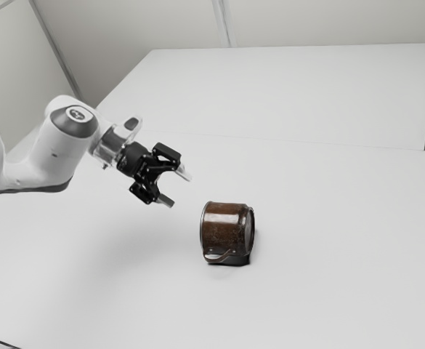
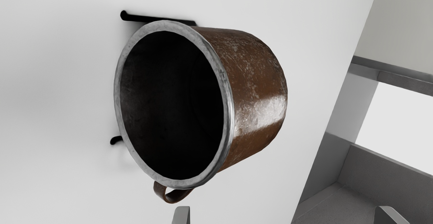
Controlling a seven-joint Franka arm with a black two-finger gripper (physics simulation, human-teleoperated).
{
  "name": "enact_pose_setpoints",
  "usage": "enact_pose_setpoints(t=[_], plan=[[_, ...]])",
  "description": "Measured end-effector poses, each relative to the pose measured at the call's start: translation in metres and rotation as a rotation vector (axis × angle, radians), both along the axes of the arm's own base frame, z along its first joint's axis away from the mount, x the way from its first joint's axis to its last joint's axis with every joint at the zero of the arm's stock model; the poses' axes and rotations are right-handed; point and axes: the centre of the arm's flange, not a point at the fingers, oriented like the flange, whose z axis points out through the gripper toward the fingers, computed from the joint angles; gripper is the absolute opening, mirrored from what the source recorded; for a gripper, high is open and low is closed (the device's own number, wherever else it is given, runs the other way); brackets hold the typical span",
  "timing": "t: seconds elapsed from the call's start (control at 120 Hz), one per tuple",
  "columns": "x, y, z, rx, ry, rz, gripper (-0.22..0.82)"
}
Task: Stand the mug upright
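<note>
One scuffed brown mug (image 1: 225,227) — round metallic rim (image 2: 165,25) | tipped sideways | pincer (image 1: 178,188) — wide

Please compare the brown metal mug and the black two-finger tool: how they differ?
The brown metal mug lies on its side; the black two-finger tool hangs open. The mug is round and scratched, the tool angular and jointed. Both have grey parts: rim and fingertips.
</note>
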Motion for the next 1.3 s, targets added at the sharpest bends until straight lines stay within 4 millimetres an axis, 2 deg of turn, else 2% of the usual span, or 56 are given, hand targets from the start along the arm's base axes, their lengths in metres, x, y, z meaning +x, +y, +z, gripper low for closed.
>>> enact_pose_setpoints(t=[0.117,0.242,0.325,0.517,0.633,0.883,1.067,1.175,1.3], plan=[[0.002,-0.015,-0.026,-0.015,0.015,0.014,0.59],[0.002,-0.042,-0.048,-0.024,0.02,-0.016,0.59],[0.003,-0.054,-0.056,-0.026,0.01,-0.029,0.59],[0.006,-0.058,-0.068,-0.042,-0.012,-0.017,0.59],[0.005,-0.073,-0.072,-0.054,-0.025,-0.035,0.57],[0.01,-0.094,-0.06,-0.055,-0.088,-0.065,0.25],[0.019,-0.101,-0.051,-0.048,-0.127,-0.081,0.0],[0.021,-0.102,-0.053,-0.044,-0.133,-0.086,-0.08],[0.025,-0.105,-0.054,-0.039,-0.14,-0.095,-0.13]])
